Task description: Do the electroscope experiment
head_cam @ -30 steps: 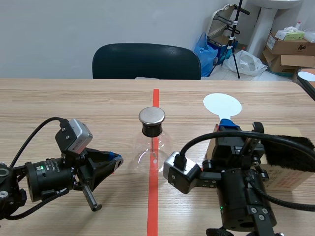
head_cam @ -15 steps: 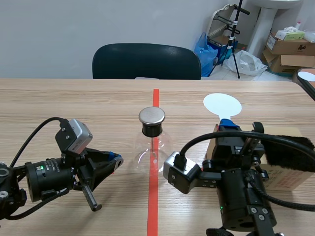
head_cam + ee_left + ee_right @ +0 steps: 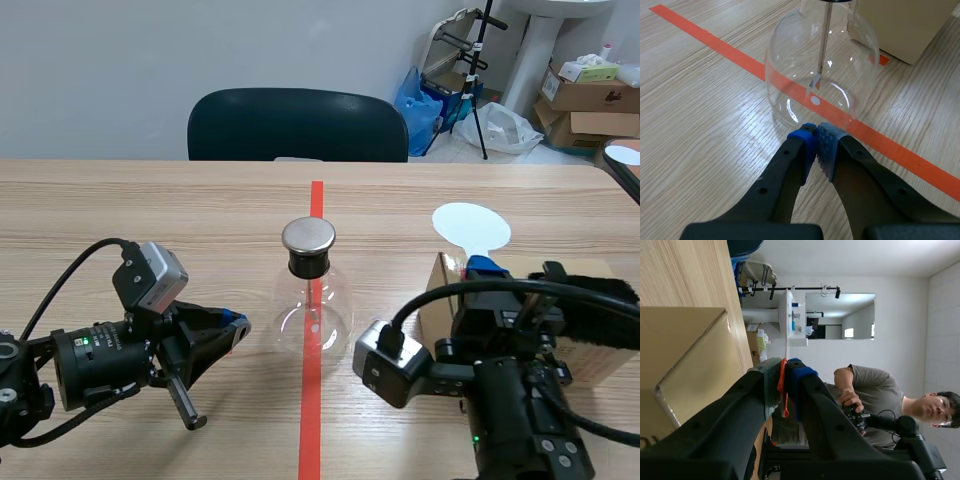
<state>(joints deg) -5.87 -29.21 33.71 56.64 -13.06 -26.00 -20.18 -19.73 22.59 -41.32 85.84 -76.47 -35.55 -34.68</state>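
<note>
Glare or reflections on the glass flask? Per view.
Scene view: faint white highlights on the round clear glass flask, bright sheen on its silver metal cap; the white round disc looks matte. Left wrist view: small bright spots on the flask wall. Right wrist view: flask absent.

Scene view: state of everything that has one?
Clear glass flask with metal cap: upright, stoppered, untouched.
White round paddle: held up, apart from the flask.
Left gripper: fingers shut on nothing, tips beside the flask.
Right gripper: fingers shut on the paddle's orange handle.
Brown cardboard box: resting flat, black fuzzy strip on top.
</note>
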